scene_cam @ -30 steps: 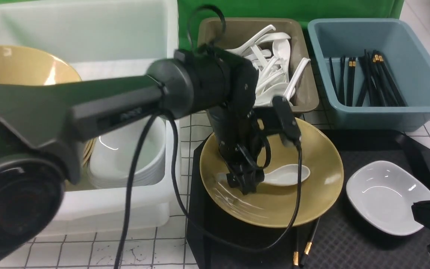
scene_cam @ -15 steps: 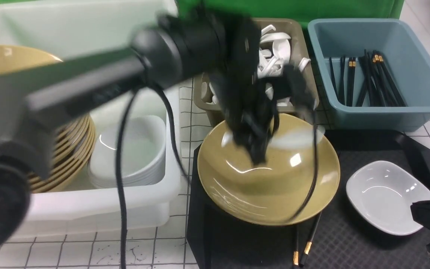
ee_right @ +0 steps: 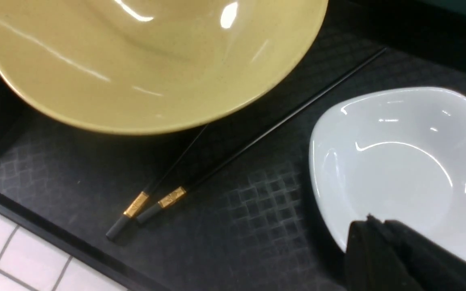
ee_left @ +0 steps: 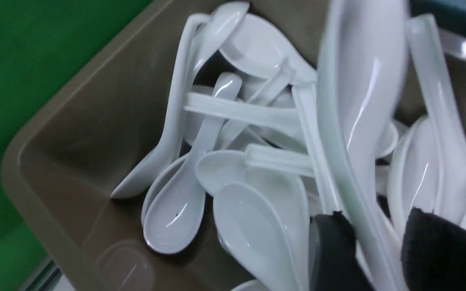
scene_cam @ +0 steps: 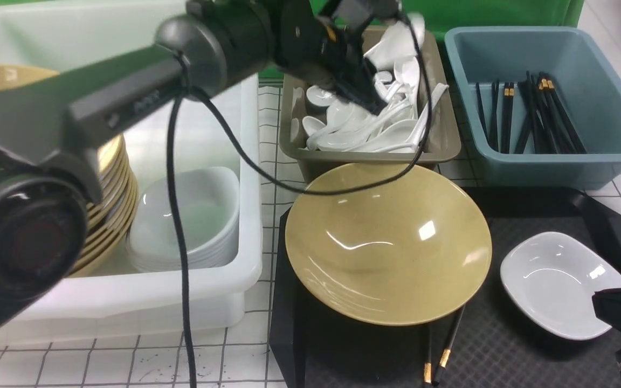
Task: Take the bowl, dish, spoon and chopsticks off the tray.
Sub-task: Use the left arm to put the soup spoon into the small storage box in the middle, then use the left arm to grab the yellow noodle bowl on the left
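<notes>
Black left gripper (ee_left: pixel 376 220): pinching the spoon (ee_left: pixel 362 81) by its handle.
Spoon axis: crosswise to the fingers, scoop foremost.
Beneath: olive-brown tub (ee_left: pixel 75 133) of other spoons (ee_left: pixel 176 206), directly under the grip; release appears next.
Tray (scene_cam: pixel 504 350): bears bowl (scene_cam: pixel 388 242), dish (scene_cam: pixel 558 283), chopsticks (scene_cam: pixel 448 345).

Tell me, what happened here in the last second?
The left claw lifted the spoon out of the bowl and carried it forward over the olive-brown tub of spoons, gripping it still. The bowl, dish and chopsticks stayed put on the tray.
</notes>
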